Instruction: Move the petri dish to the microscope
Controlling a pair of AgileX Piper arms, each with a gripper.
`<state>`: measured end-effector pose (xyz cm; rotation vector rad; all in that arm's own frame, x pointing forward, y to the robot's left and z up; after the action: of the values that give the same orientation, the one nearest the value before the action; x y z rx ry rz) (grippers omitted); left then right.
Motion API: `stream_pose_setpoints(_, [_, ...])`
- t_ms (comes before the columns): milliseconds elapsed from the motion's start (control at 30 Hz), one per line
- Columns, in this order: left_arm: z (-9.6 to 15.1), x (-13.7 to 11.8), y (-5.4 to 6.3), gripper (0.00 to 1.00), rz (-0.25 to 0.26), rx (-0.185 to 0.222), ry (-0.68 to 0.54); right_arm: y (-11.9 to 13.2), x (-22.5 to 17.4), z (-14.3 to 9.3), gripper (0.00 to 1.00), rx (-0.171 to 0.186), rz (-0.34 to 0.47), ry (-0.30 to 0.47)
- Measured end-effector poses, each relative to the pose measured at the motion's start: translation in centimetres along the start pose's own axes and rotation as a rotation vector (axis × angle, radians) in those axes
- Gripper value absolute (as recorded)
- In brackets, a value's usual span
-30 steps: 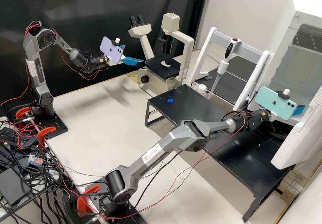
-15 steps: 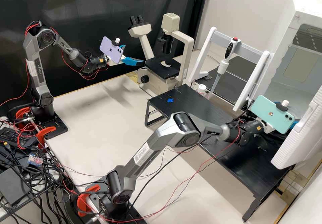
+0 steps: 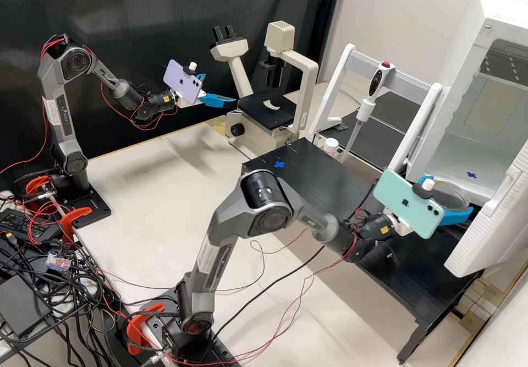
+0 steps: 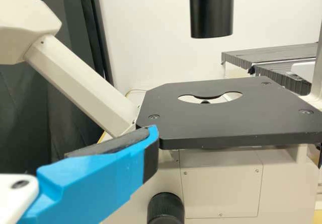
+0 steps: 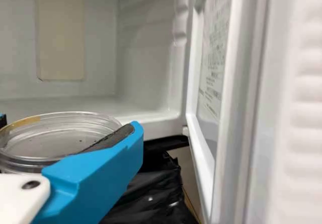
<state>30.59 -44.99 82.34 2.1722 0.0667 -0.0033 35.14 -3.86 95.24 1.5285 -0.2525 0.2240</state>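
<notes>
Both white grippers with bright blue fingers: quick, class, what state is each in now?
Left gripper: open, empty, near the beige microscope.
Right gripper: closed on the clear round petri dish.

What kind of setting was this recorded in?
Probably a biology or teaching laboratory: there is a beige microscope, an upright pipette on a white stand, and a clear round petri dish held by the right tool.

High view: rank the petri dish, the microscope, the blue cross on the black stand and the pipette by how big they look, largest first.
1. Microscope
2. Pipette
3. Petri dish, partly hidden by the phone
4. Blue cross
</notes>
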Motion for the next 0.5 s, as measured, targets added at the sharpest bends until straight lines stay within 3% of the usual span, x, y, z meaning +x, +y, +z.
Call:
stream_pose_setpoints(233, [0.0, 0.0, 0.0, 1.0, 0.0, 0.0, 0.0, -0.2, -5.7, -3.5, 0.0, 0.008, 0.021, 0.125])
stream_pose_setpoints(333, [0.0, 0.0, 0.0, 1.0, 0.0, 0.0, 0.0, -1.8, -8.0, -5.7, 0.0, 0.034, -0.038, 0.176])
stream_pose_setpoints(500, [0.0, 0.0, 0.0, 1.0, 0.0, 0.0, 0.0, -4.6, -10.8, -9.1, 0.0, 0.036, -0.173, 0.305])
